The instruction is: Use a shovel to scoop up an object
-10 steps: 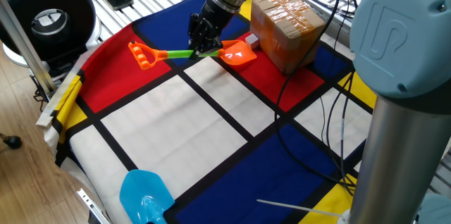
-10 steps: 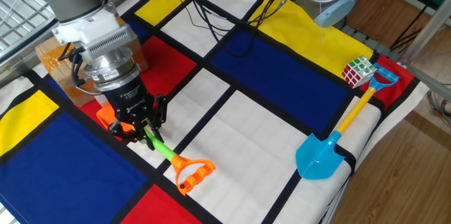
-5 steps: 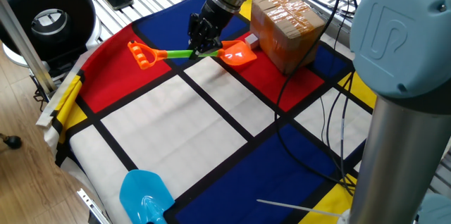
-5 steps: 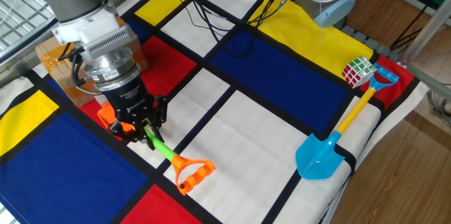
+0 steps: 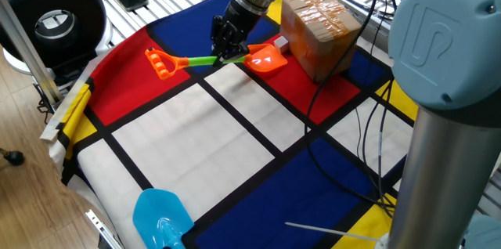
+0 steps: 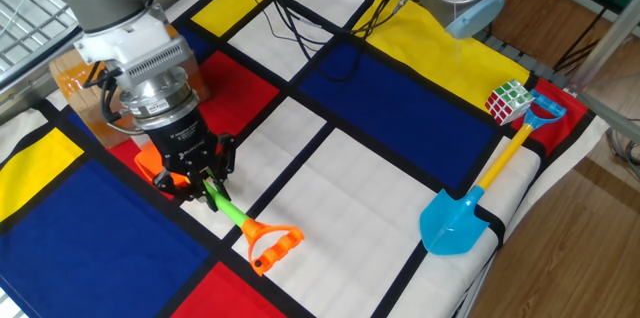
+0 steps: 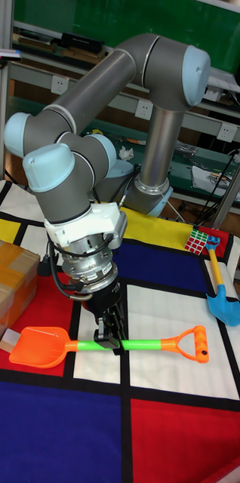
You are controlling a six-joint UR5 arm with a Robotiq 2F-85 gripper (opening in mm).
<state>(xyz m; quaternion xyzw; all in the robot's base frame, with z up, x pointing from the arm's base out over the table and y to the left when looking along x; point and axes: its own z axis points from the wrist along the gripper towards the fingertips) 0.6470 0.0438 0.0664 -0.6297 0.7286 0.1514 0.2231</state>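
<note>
The hand (image 7: 111,337) pinches the green shaft of the shovel (image 7: 105,346) just behind the orange blade. The shaft's long axis points toward the object (image 7: 5,342), which sits on the surface just beyond the blade tip, against the cardboard box (image 7: 7,287).

Light blue shovel (image 6: 470,203) lies beside the Rubik's cube (image 6: 508,101); taped cardboard box (image 5: 319,31) sits on the checkered cloth (image 5: 203,139).

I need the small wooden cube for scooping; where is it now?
In the tall fixed view the wooden cube lies at the left, between the orange shovel blade and the cardboard box.
</note>
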